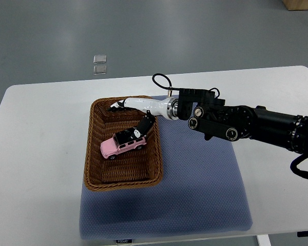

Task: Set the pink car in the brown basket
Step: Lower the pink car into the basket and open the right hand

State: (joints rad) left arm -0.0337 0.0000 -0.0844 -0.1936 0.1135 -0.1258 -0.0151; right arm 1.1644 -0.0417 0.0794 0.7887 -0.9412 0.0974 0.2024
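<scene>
Even, diffuse overhead light fills the scene, bright without harsh glare. The white table reads slightly washed out toward its left edge. A soft shadow falls on the blue mat below the brown basket, toward the table's near edge. Focus is sharp throughout; the table's far edge bows slightly.

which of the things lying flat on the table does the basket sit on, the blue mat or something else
The brown basket sits on the blue mat, overlapping its left part; the mat is the only flat pad on the white table.
</scene>
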